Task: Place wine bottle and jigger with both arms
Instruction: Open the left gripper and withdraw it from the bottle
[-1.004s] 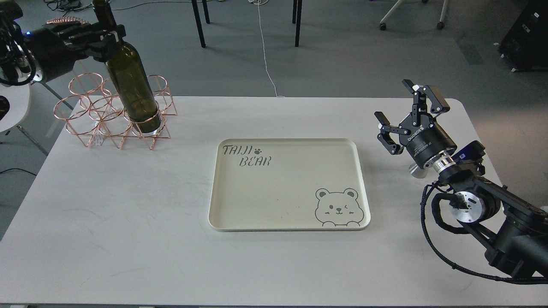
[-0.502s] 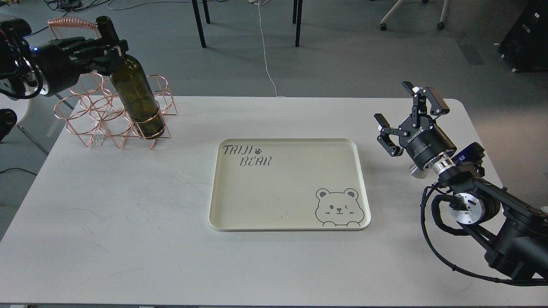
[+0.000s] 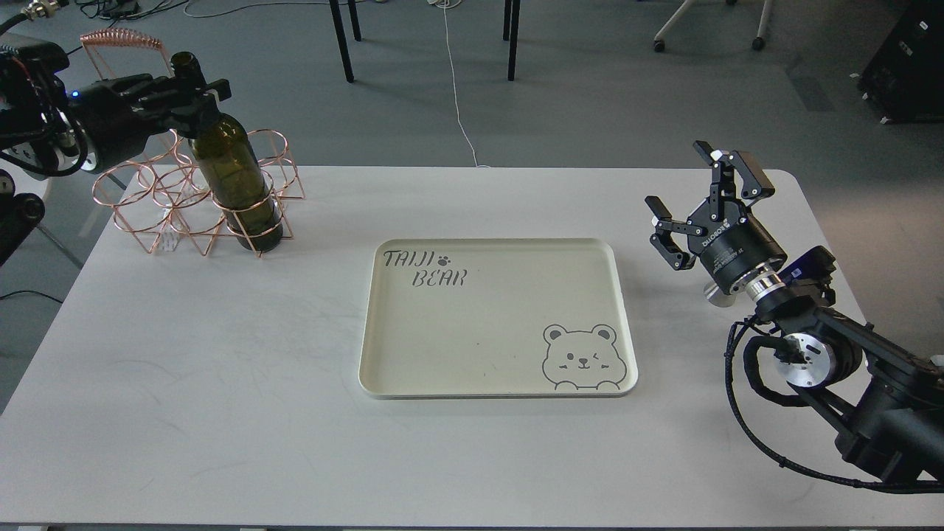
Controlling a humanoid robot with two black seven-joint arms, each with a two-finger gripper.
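The wine bottle (image 3: 234,181), dark olive-green and label-free, stands almost upright in the front right ring of a copper wire rack (image 3: 147,193) at the table's far left. My left gripper (image 3: 195,90) is opening around the bottle's neck just below the mouth. My right gripper (image 3: 700,200) is open and empty above the table's right side, fingers pointing up and away. The jigger (image 3: 715,293) shows only as a small shiny steel piece on the table, mostly hidden behind the right gripper's body.
A cream tray (image 3: 366,332) printed "TAIJI BEAR" with a bear drawing lies at the table's middle, nothing in it. The rack has several other rings. Chair and table legs stand on the floor beyond the far edge.
My left gripper has lowered the bottle down into the rack ring and brought it more upright. The right arm has hardly moved.
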